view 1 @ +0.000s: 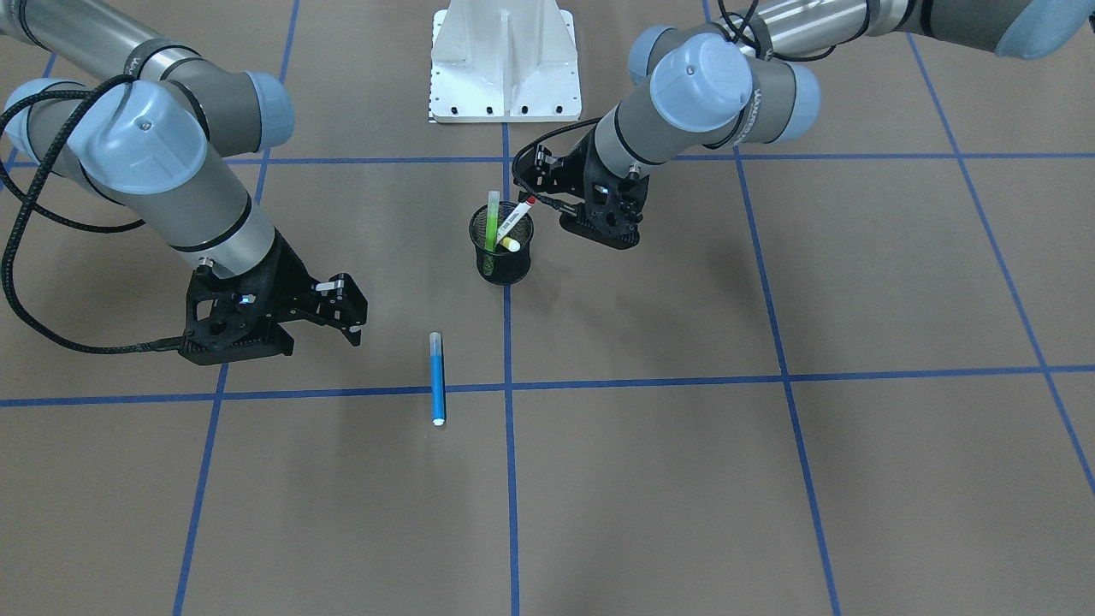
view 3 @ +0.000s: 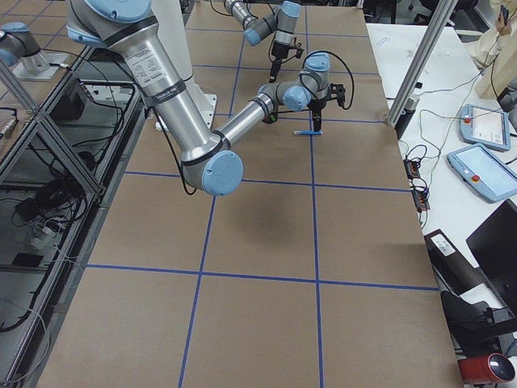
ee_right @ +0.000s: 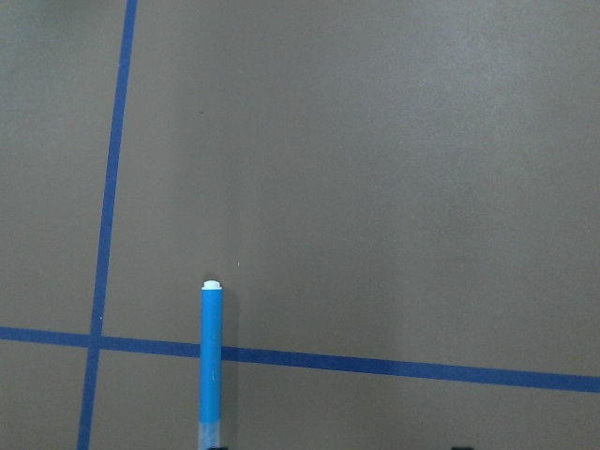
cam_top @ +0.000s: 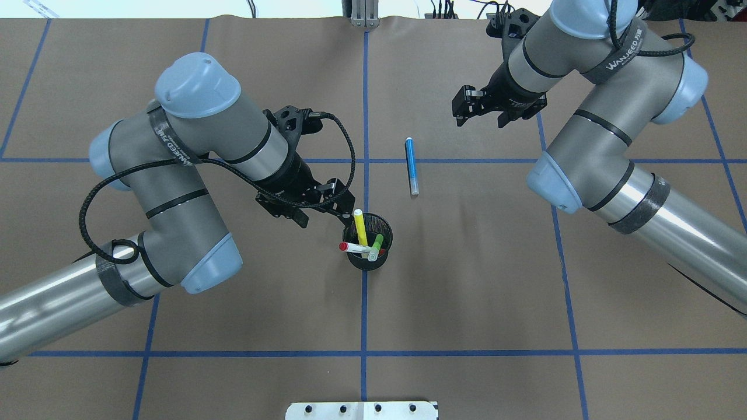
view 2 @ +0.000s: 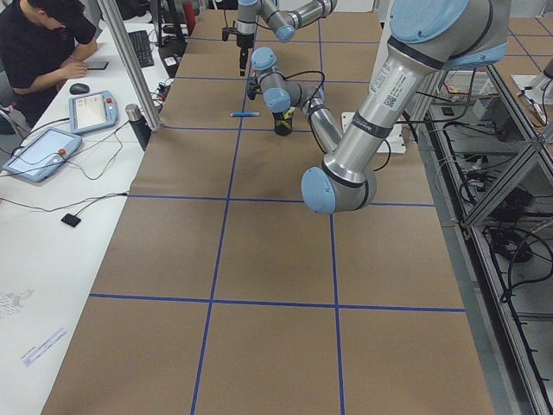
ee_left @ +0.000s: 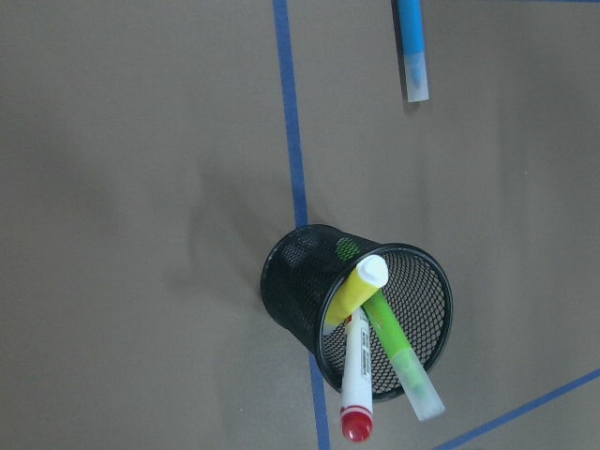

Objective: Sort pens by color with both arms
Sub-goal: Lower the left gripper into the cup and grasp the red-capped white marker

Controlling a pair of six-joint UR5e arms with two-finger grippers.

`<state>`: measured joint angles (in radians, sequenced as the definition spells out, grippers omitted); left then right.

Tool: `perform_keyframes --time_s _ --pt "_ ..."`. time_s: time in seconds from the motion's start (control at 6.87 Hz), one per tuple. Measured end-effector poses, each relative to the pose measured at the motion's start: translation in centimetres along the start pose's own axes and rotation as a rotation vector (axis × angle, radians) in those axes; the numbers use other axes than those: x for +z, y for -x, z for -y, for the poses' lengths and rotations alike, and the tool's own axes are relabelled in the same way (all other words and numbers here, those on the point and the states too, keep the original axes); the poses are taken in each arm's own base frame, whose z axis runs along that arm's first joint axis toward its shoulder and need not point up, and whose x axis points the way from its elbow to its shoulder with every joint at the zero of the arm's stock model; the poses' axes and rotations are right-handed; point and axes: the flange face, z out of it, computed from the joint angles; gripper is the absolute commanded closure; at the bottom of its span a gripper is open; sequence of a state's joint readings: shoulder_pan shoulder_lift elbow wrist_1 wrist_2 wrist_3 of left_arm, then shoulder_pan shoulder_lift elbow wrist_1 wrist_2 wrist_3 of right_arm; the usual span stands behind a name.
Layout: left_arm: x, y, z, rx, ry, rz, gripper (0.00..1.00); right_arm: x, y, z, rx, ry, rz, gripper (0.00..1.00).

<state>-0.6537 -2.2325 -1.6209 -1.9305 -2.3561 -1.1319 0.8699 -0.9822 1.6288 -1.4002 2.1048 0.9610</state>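
A blue pen lies flat on the table; it also shows in the overhead view and both wrist views. A black mesh cup holds the yellow pen, the green pen and the white pen with red ends. My left gripper hangs open and empty just beside the cup. My right gripper is open and empty, a short way from the blue pen.
Blue tape lines divide the brown table into squares. The white metal pedestal stands at the robot's side of the table. An operator sits at a side desk with tablets, beyond the table's far edge.
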Motion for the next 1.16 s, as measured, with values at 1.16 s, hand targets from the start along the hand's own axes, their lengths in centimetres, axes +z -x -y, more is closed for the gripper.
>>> perform_keyframes --time_s 1.16 --pt "3.6 -1.0 -1.4 -0.022 0.052 -0.010 0.32 -0.1 -0.2 0.2 0.001 -0.004 -0.009 0.15"
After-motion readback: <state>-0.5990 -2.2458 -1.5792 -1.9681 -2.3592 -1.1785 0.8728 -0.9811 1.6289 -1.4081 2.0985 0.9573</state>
